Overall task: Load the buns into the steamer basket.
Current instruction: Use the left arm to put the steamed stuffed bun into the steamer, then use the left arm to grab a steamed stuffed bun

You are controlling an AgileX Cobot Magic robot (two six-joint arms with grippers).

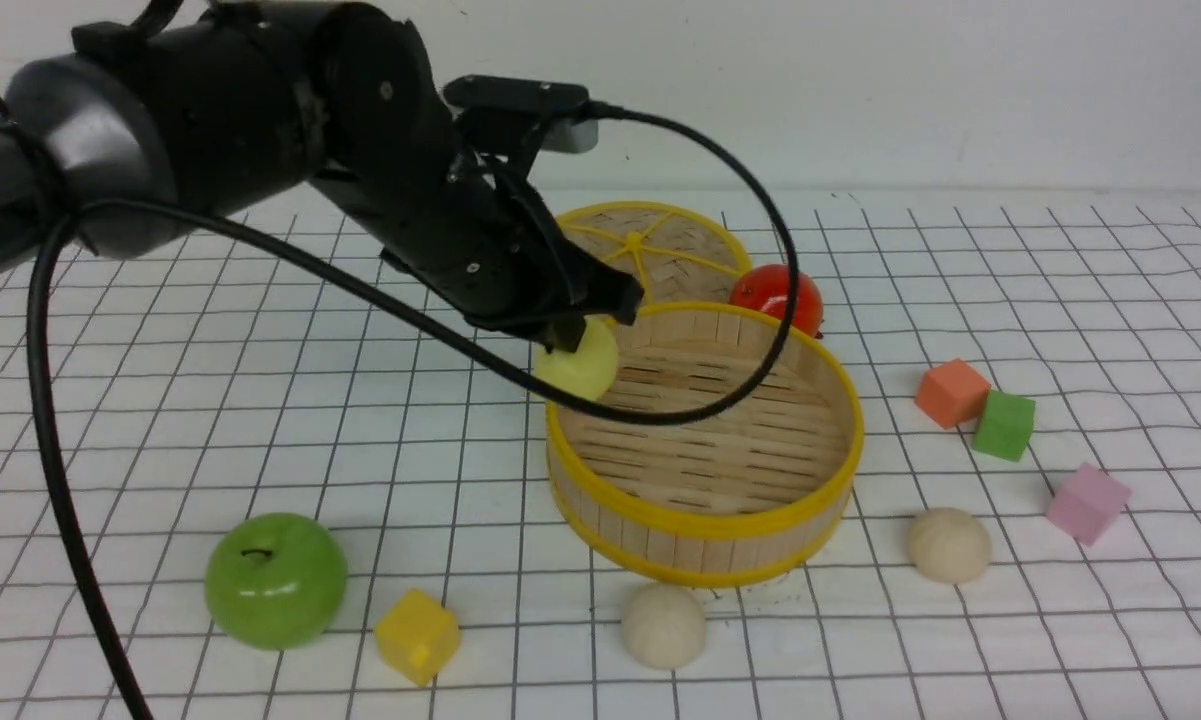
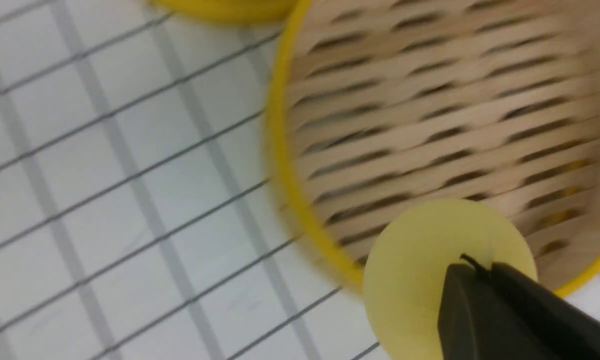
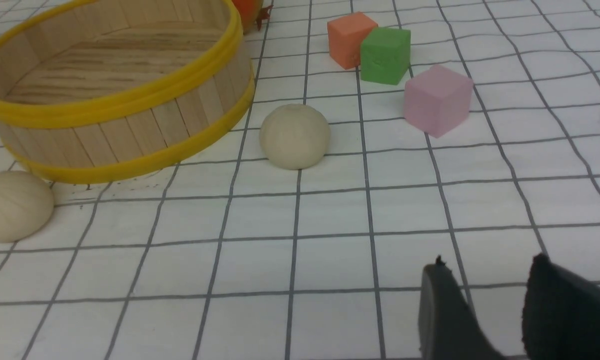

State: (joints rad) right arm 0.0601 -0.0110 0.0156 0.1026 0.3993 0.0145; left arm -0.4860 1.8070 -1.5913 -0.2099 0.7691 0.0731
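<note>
The pale yellow bun (image 1: 582,368) (image 2: 414,280) is at the left rim of the steamer basket (image 1: 710,522) (image 2: 280,150) (image 3: 130,95), partly over its slatted floor. My left gripper (image 1: 572,335) (image 2: 479,267) is right above this bun, its two fingers pressed together and shut, with the bun pinched between the tips and held in the air. Two cream-beige buns lie on the table in front of the basket, one (image 1: 663,625) (image 3: 12,205) at its near side and one (image 1: 948,544) (image 3: 295,136) to its right. My right gripper (image 3: 487,265) hangs open over bare table with nothing in it.
The woven lid (image 1: 650,245) and a red fruit (image 1: 775,295) lie behind the basket. A green apple (image 1: 275,580) and a yellow cube (image 1: 417,635) sit at the front left. Orange (image 1: 950,392), green (image 1: 1003,424) and pink (image 1: 1087,503) cubes stand to the right.
</note>
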